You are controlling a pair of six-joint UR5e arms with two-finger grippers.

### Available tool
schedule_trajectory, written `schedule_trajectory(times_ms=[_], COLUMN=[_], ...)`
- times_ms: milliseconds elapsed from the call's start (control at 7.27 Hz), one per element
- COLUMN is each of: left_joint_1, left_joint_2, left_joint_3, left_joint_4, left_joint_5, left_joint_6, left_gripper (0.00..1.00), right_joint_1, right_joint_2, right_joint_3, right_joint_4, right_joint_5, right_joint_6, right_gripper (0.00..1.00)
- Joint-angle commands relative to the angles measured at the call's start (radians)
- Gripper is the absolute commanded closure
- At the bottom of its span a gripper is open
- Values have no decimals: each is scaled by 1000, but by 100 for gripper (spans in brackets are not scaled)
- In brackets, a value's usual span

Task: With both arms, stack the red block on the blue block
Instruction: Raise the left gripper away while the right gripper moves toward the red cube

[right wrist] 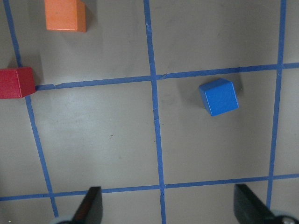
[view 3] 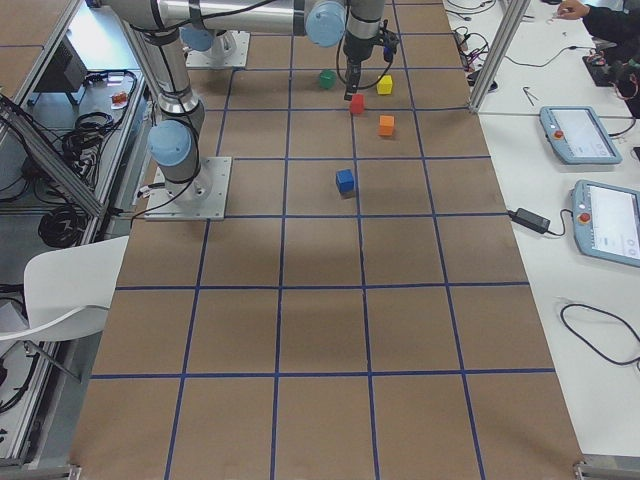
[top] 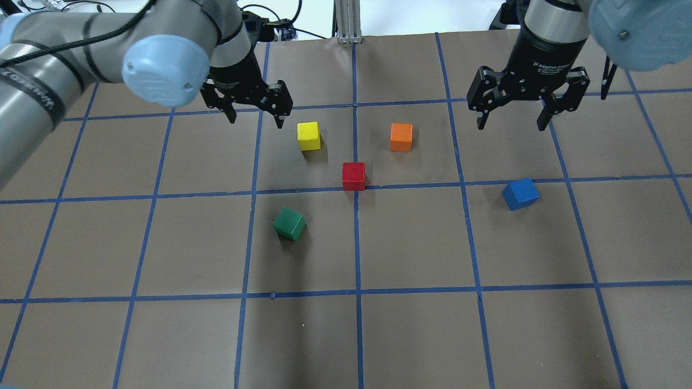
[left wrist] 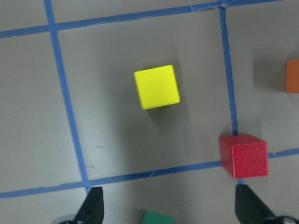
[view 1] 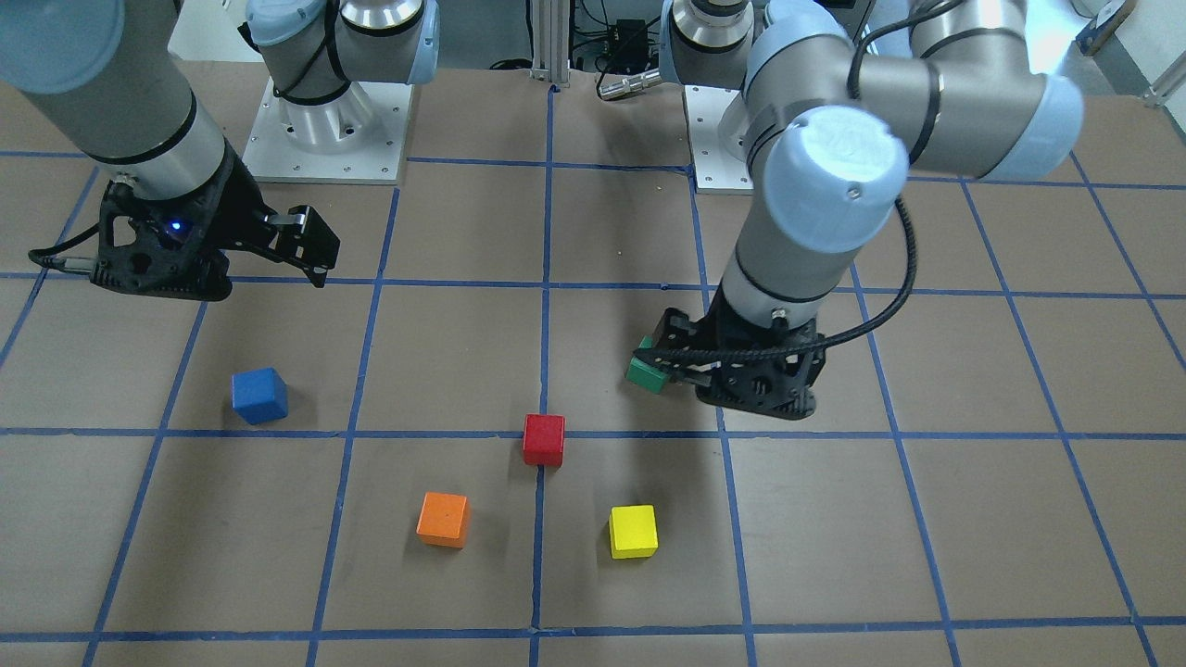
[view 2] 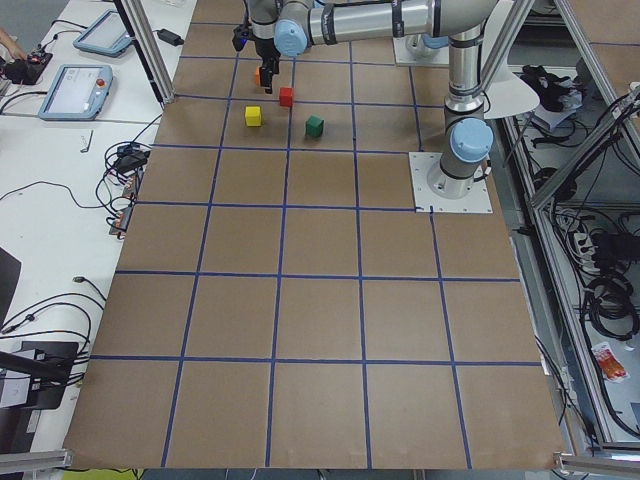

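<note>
The red block (top: 353, 176) sits on a blue tape line near the table's middle; it also shows in the left wrist view (left wrist: 244, 156) and at the edge of the right wrist view (right wrist: 17, 82). The blue block (top: 520, 194) lies apart to its right, turned a little, and shows in the right wrist view (right wrist: 218, 96). My left gripper (top: 255, 120) hangs open and empty above the table, beyond and to the left of the red block. My right gripper (top: 510, 125) hangs open and empty above the table, beyond the blue block.
A yellow cube (top: 308, 135) and an orange cube (top: 401, 137) lie just beyond the red block. A green cube (top: 289, 223) lies nearer the robot, to the red block's left. The brown table (top: 411, 335) carries a grid of blue tape.
</note>
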Motion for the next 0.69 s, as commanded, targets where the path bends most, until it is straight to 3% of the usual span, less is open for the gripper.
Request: schedule_trajectory(times_ms=[0,275,550], left_joint_1=[64,49,55], left_joint_2=[154,213,210], left_joint_3=[-9,3,-1], left_joint_4=[-103,-122,-110], left_joint_5=[14,4,-4], left_joint_6=[81,64,64], left_gripper=[0,0,0], right_joint_1=[12,56,140], right_joint_2=[85,157,237], right_joint_3=[-1,-21,-24], right_joint_4=[-211,-255,-411], right_joint_5=[7,9,58], right_joint_6=[-1,9,97], right_gripper=[0,0,0])
